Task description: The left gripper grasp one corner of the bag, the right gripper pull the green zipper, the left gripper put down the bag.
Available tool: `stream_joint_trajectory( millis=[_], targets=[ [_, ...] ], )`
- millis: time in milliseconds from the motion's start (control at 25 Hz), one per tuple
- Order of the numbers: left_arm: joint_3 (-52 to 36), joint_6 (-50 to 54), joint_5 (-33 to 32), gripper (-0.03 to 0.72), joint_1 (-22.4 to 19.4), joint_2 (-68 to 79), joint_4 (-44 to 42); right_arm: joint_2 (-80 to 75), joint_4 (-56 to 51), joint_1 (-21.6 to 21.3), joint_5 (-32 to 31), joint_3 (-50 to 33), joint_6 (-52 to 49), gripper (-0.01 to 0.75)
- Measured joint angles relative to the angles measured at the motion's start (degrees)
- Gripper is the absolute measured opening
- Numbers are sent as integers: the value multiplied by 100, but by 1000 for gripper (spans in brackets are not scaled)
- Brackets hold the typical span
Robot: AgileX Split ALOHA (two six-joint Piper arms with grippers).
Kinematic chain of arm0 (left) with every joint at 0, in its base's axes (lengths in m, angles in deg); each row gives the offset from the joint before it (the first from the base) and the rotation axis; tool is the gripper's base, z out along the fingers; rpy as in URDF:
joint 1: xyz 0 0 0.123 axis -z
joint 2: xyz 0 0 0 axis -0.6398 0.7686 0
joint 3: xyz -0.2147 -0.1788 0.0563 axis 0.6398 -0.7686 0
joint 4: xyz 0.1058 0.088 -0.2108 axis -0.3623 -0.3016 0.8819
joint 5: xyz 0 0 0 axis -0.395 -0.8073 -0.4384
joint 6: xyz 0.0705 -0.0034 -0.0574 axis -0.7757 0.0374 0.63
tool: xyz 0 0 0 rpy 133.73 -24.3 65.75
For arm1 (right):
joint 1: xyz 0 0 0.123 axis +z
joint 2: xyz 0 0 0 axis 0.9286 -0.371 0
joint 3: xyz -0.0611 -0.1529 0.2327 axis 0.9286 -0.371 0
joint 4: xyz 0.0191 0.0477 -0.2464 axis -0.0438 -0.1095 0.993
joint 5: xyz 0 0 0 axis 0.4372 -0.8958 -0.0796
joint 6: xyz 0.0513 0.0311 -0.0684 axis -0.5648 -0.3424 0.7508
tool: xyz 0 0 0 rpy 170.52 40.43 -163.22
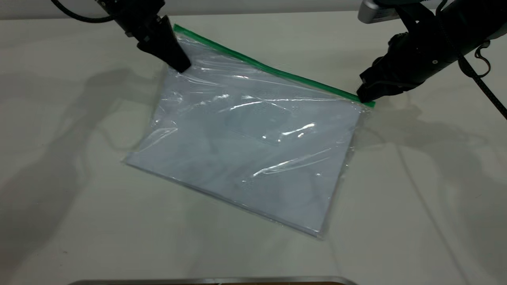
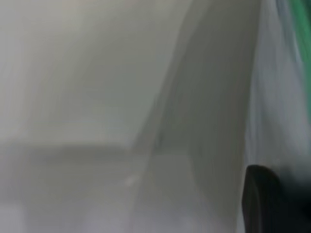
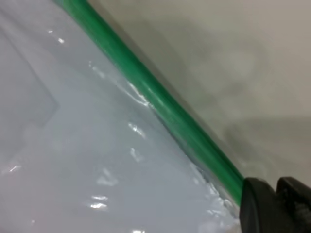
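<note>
So here's where I'm at: the bag [image 1: 245, 138] is lying on the white table [image 1: 59, 217] with its far left corner raised, skewed, with the green zipper [image 1: 273, 71] running along its far long edge, from up near my left arm diagonally down toward my right arm. That long axis is the whole game, because any pull has to travel along the strip, from the right end back toward the left one. The left gripper [image 1: 180, 63] has its tips above the table, on the plastic just beside the corner of the bag [image 1: 177, 28] where the green ends; it looks clamped on the film there, but honestly I can't tell from the outside camera, and the left wrist view only shows a dark jaw edge next to the pouch. The right gripper [image 1: 365, 96] is right at the opposite end of the strip, so it's clearly the nearer arm for the slider. In the right wrist view its jaws look pinched together on the green, presumably on the tab, though the tab itself is hidden. No brand or readable writing anywhere, just a blank, faint label pocket [image 1: 259, 122] mid-bag.
</note>
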Motion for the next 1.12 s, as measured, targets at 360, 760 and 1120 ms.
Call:
stream_joint_trajectory(
  millis=[360, 760, 1120],
  targets=[
    [0, 91, 30, 377, -102, 0, 96, -42, 0, -134, 390, -1, -12, 368],
    [1241, 2291, -304, 447, -97, 0, -433, 811, 4, -134, -83, -23, -176, 466],
    [3332, 4980, -422, 448, -97, -112, -1660, 2592, 958, -134, -1676, -51, -1542, 467]
  ],
)
